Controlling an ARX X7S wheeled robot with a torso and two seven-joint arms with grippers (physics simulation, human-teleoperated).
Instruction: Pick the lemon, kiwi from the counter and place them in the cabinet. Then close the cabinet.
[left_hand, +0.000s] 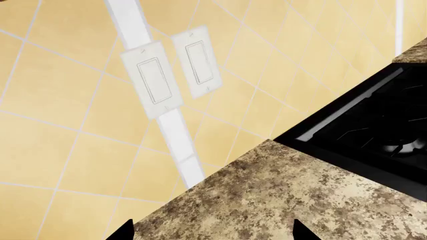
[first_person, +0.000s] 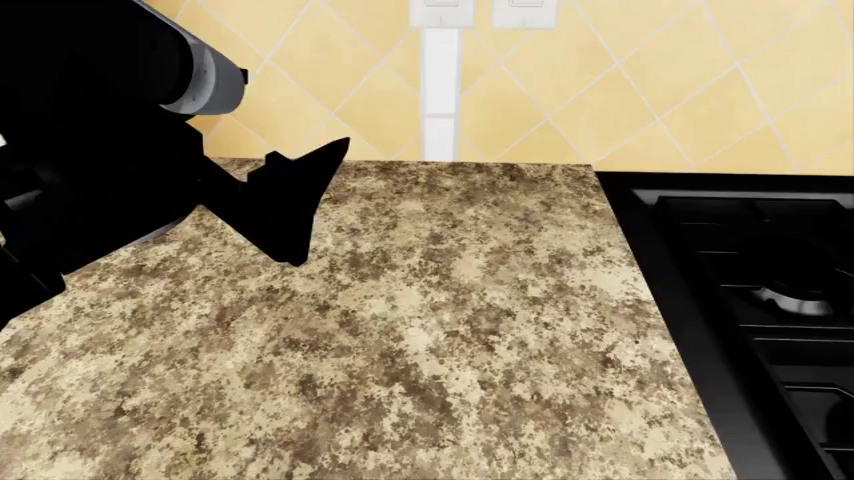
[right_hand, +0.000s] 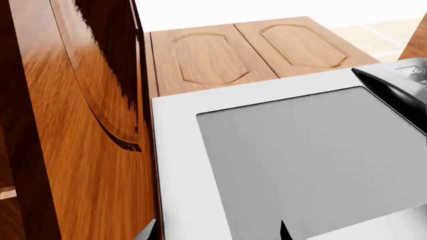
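Counter (first_person: 441, 330) bare beneath left tool (first_person: 296, 205), fruit unseen.

1. The head view looks down, close, over the counter (first_person: 441, 330), stove top (first_person: 761, 290) and tiled wall (first_person: 641, 80).
2. The left wrist view faces the same counter corner, stove and wall switches (left_hand: 173, 70), tilted.
3. The right wrist view faces wooden cabinet doors (right_hand: 227, 50) and a steel appliance front (right_hand: 293, 160), sharing nothing with the others.

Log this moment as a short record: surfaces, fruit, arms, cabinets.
counter: speckled granite counter, bare where seen
fruit: no lemon or kiwi in any view
stove: black stove adjoins the counter at the head view's right
wall: yellow tiles with two white switches
left tool: above the counter, only its tips show, apart, nothing between them
right tool: faces wooden cabinet doors and a grey appliance door; tips barely in view
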